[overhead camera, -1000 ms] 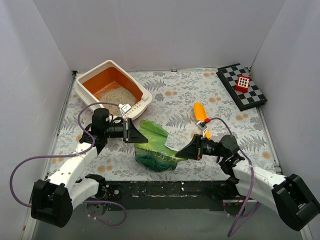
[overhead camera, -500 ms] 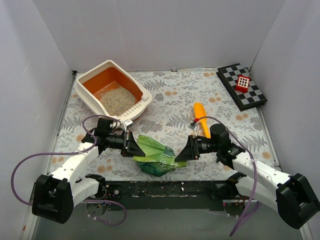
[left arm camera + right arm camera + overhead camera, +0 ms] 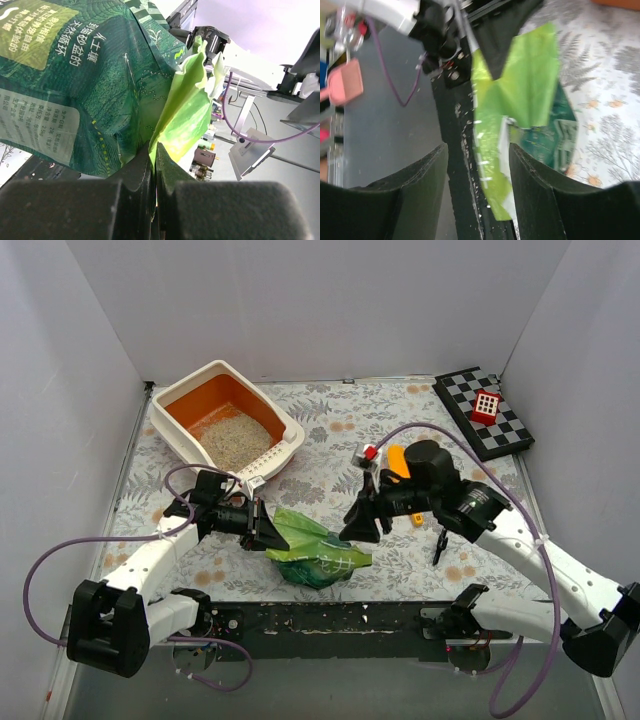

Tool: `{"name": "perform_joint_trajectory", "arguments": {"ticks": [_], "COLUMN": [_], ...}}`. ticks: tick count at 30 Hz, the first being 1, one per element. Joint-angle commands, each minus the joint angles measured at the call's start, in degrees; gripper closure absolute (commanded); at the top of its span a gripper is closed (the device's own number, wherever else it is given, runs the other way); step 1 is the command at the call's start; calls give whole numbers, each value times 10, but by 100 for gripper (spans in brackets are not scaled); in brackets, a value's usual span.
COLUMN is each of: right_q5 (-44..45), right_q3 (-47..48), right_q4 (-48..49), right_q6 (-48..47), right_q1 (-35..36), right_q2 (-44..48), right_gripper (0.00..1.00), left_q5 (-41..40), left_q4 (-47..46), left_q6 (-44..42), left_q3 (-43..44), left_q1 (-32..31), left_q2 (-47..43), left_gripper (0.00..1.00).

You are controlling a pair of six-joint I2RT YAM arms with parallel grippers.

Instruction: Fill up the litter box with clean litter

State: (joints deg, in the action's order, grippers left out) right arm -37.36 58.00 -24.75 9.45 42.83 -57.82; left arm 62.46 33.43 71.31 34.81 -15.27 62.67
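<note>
The litter box (image 3: pixel 210 400) stands at the back left with clean litter (image 3: pixel 238 438) spread in its orange basin. A glossy green bag (image 3: pixel 318 552) lies crumpled near the table's front edge. My left gripper (image 3: pixel 268 535) is shut on the bag's light green top flap (image 3: pixel 185 105), with the jaws (image 3: pixel 154 152) pressed together on it. My right gripper (image 3: pixel 358 525) hangs open just above the bag's right end, touching nothing. In the right wrist view the bag (image 3: pixel 530 90) shows beyond the gap between the fingers (image 3: pixel 477 150).
A yellow-orange scoop (image 3: pixel 396 458) lies behind my right arm, partly hidden by it. A checkered board (image 3: pixel 505 435) with a red block (image 3: pixel 486 405) sits at the back right. White walls enclose the flowered tabletop (image 3: pixel 340 430). The black front edge (image 3: pixel 330 618) runs just beyond the bag.
The right gripper has opened, let go of the bag and swung up and back. The bag sank to the table, still held by the left gripper, which moved slightly down and forward.
</note>
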Motion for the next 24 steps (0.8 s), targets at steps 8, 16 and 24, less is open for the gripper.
{"name": "perform_joint_trajectory", "arguments": {"ticks": [8, 16, 24], "right_q5": [128, 170, 185], "right_q3": [75, 84, 46], "right_q4": [-52, -49, -34], "right_q6": [-130, -153, -160], "right_q1": [217, 253, 255], "right_q2": [-96, -139, -148], "right_gripper": [41, 41, 42], "left_q5": [-37, -32, -24], "left_q4": [41, 40, 37], "left_q6": [-31, -33, -31], "left_q3": [21, 18, 18], "left_q1": [1, 1, 1], "left_q2": [9, 5, 3], "left_gripper": [100, 100, 100]}}
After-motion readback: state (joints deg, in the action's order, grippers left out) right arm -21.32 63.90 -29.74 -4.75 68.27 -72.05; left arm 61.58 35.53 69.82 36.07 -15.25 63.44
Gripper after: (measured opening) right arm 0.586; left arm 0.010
